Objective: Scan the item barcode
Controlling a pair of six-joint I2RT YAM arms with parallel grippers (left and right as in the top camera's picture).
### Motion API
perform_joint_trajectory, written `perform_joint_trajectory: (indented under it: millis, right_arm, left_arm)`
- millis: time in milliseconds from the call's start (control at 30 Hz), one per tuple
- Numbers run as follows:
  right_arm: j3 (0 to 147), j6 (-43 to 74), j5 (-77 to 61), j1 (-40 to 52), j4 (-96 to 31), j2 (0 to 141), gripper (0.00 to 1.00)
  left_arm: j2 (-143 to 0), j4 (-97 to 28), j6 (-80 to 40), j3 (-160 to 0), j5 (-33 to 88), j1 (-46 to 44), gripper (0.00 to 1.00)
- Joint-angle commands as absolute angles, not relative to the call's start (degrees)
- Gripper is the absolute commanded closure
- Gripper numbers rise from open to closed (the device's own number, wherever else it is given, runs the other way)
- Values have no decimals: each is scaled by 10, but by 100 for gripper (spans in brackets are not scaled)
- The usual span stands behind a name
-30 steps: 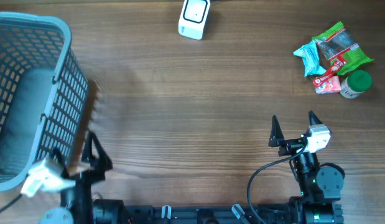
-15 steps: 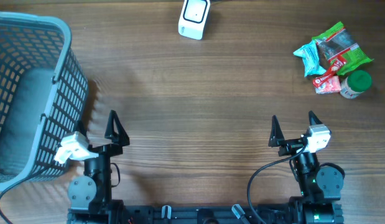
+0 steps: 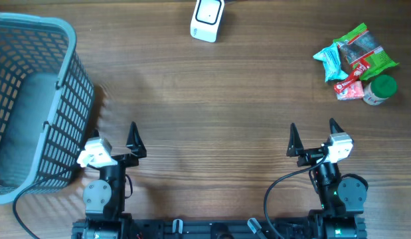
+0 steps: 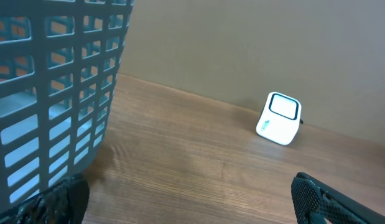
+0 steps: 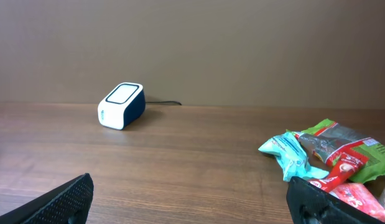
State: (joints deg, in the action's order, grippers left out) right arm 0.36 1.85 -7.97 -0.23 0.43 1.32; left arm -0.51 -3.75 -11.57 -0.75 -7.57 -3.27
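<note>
Since snacks (image 3: 354, 61) lie at 1 o'clock from right gripper (image 3: 313, 136), we judge right arm nearer; both grippers gape empty, left gripper (image 3: 114, 149) well apart; scanner (image 3: 207, 20) at tabletop's (image 3: 225, 99) 12 o'clock.

Basket (image 3: 76, 106) left, scanner (image 3: 206, 20) behind, snacks (image 3: 354, 56) right

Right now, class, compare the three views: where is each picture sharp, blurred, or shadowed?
Overhead: evenly lit and sharp, with a faint shadow beside the basket. Left wrist: the scanner is clear, while the left fingers are dark and blurred. Right wrist: the snack packets are crisp, the right fingers at the bottom corners are in focus, and there is no glare.
</note>
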Motion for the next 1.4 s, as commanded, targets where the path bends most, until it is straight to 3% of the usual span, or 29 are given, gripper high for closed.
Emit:
perform_joint_trajectory:
  millis: [0,700,1367]
  right_arm:
    - [3,26,-90,1,7,16,0]
    - [3,26,-90,1,7,16,0]
    - [3,26,-90,1,7,16,0]
  left_arm:
    - [-2,-38,-79,-3,-62,-30,0]
    - [-2,-45,-36,-3,-3,-30,0]
    - [-2,-43,-81,-3,-3,-11,0]
